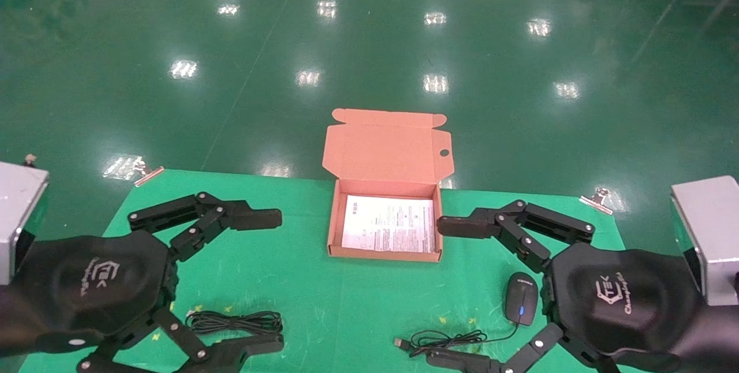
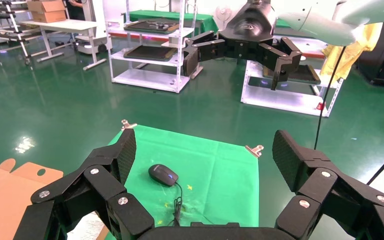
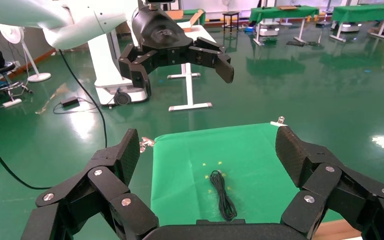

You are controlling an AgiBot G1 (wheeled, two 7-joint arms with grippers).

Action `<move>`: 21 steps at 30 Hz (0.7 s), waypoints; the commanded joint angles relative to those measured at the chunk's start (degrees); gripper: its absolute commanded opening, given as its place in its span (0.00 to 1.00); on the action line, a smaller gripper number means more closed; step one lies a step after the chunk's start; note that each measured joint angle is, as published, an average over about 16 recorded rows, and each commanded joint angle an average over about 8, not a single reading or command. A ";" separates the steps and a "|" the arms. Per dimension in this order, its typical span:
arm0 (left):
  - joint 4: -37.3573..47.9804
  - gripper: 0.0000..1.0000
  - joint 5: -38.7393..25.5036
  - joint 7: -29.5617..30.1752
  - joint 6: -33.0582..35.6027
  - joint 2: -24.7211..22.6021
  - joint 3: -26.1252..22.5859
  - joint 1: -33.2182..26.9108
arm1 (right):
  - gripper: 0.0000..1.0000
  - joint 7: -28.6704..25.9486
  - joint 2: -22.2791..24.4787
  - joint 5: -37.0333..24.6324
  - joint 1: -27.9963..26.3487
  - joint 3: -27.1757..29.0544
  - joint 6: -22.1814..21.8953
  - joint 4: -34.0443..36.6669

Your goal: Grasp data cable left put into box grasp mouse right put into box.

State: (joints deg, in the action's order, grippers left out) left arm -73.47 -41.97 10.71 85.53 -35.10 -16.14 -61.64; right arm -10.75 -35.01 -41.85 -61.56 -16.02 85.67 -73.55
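Observation:
The box (image 1: pixel 384 253) lies open at the middle back of the green cloth, its lid (image 1: pixel 387 150) standing up behind and a white printed sheet inside. The data cable (image 1: pixel 234 322) lies as a neat black bundle near the front left, also in the right wrist view (image 3: pixel 222 195). The mouse (image 1: pixel 521 298) sits at the front right with its cord and USB plug (image 1: pixel 444 339) trailing left; it shows in the left wrist view (image 2: pixel 163 174). My left gripper (image 1: pixel 271 283) hovers open over the data cable. My right gripper (image 1: pixel 447 292) hovers open beside the mouse. Both hold nothing.
The green cloth (image 1: pixel 346 304) is held by metal clips (image 1: pixel 149 174) (image 1: pixel 597 198) at its back corners. Grey blocks (image 1: pixel 17 211) (image 1: pixel 707 234) flank the table. Shiny green floor lies beyond the back edge.

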 commanded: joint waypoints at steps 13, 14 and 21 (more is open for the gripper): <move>0.00 1.00 0.00 0.00 0.00 0.00 0.00 0.00 | 1.00 0.00 0.00 0.00 0.00 0.00 0.00 0.00; -0.01 1.00 0.01 0.00 0.02 0.01 0.02 0.01 | 1.00 -0.01 -0.02 -0.08 -0.04 -0.05 -0.06 0.02; -0.54 1.00 -2.26 0.14 0.27 0.51 -0.81 -0.68 | 1.00 0.44 0.20 -1.00 -0.35 -0.27 0.20 -0.42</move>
State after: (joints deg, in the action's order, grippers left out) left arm -74.26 -46.10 11.49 85.87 -34.67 -17.76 -63.50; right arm -9.70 -34.65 -44.38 -62.68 -16.78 86.39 -74.46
